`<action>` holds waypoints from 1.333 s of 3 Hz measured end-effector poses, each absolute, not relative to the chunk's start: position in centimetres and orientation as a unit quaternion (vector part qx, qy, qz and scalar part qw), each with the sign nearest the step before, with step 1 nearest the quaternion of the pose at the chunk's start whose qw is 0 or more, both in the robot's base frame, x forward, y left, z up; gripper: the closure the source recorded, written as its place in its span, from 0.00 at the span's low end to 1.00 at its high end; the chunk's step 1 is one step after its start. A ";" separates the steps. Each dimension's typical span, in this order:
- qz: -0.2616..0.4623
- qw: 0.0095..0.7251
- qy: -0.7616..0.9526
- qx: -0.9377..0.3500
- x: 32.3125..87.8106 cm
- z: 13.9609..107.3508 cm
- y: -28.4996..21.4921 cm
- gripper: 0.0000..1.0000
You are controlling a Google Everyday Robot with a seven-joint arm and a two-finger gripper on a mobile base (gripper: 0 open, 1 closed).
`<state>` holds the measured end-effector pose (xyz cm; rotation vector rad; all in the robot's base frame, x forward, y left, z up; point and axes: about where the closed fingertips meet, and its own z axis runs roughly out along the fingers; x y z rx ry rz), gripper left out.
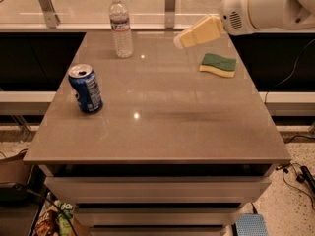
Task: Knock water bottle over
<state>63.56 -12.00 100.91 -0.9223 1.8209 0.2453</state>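
1. The water bottle point(120, 27) stands upright, cap on, near the far edge of the table point(162, 132), at about 11 o'clock from the tabletop's middle.
2. The gripper point(183, 40) hangs over the table at the bottle's 3 o'clock, well apart from it. I cannot tell whether it is clenched or released.
3. A green-and-yellow sponge point(218, 65) lies at the bottle's 4 o'clock.
4. A blue can point(85, 88) stands at the bottle's 7 o'clock.

No readable text anywhere.

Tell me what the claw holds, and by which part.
Nothing. The claw hangs free above the table, right of the water bottle, apart from the sponge.
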 end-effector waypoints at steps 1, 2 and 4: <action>0.116 0.538 0.755 -0.356 66.3 100.5 -6.7 0.00; 0.116 0.538 0.755 -0.356 66.3 100.5 -6.7 0.00; 0.131 0.569 0.737 -0.340 69.7 100.3 -5.6 0.00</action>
